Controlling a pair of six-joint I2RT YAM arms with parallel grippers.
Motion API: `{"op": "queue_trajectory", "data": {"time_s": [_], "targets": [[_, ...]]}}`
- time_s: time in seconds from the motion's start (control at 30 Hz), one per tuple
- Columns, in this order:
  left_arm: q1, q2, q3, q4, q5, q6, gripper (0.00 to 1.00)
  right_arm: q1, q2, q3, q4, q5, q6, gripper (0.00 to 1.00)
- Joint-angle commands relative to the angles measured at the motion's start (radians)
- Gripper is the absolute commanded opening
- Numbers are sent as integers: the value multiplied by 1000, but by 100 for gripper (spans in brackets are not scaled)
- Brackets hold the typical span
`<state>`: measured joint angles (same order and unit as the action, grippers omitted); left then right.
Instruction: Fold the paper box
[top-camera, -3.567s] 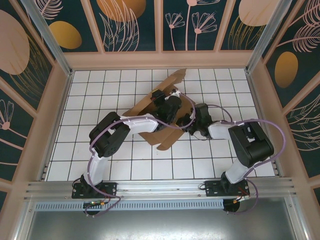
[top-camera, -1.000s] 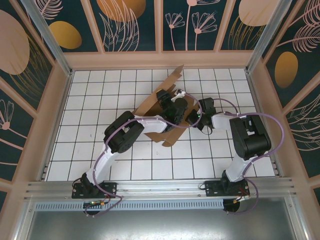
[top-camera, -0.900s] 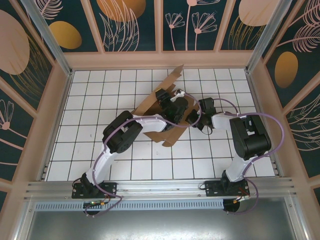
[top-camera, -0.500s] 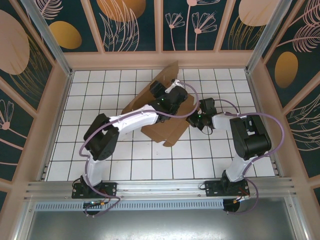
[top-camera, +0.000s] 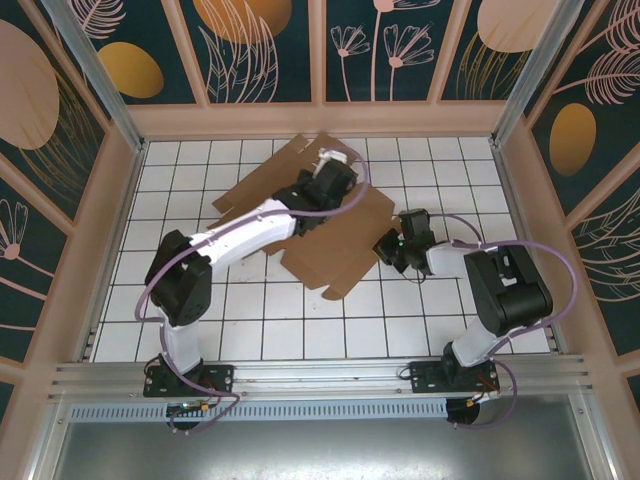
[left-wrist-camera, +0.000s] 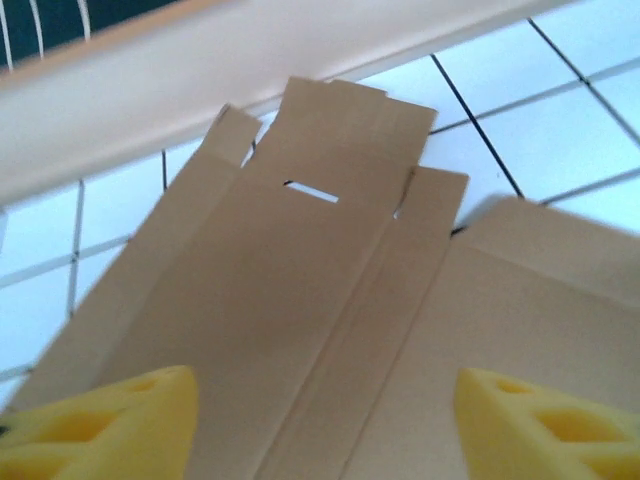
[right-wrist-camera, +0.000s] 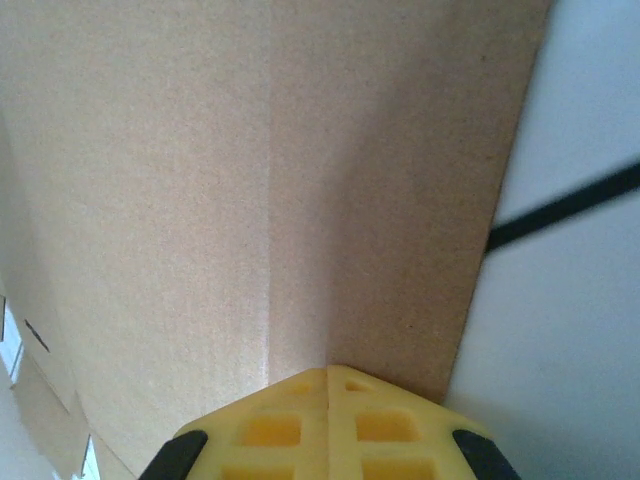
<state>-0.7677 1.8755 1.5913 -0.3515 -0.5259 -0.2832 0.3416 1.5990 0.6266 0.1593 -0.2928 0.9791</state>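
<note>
Box (top-camera: 340, 250) now lies flat on surface (top-camera: 250, 320), far centre; raised panel has dropped. Your left jaws apart above it, empty. Right jaws together at its right edge. Fold lost; regrasp.

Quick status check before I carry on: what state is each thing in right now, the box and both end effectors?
paper box: unfolded, lying flat on the table.
left end effector: open, over the paper box, holding nothing.
right end effector: shut, tips at the paper box's right edge; whether it pinches that edge cannot be told.
</note>
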Motion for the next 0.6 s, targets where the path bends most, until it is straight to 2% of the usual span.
{"op": "queue_trajectory", "data": {"time_s": [0.0,0.07,0.17,0.27,0.33,0.43,0.53,0.57], "targets": [[144,-112,4,-33,233,-285,76,23,-84,-13,-97,125,17,0],[241,-128,-22,-17,378,-398,81,32,-130,16,-144,156,-27,2],[408,-113,-70,14,571,-589,83,57,-161,103,-235,211,-149,9],[523,-40,-38,8,660,-659,87,86,-124,206,-318,242,-336,17],[553,43,70,-51,663,-587,87,116,-76,273,-366,257,-492,29],[554,194,294,-147,615,-317,88,159,0,360,-421,264,-630,46],[555,375,525,-281,521,-85,88,190,58,398,-424,237,-698,48],[556,430,585,-315,497,-44,87,198,73,397,-411,227,-711,60]]}}
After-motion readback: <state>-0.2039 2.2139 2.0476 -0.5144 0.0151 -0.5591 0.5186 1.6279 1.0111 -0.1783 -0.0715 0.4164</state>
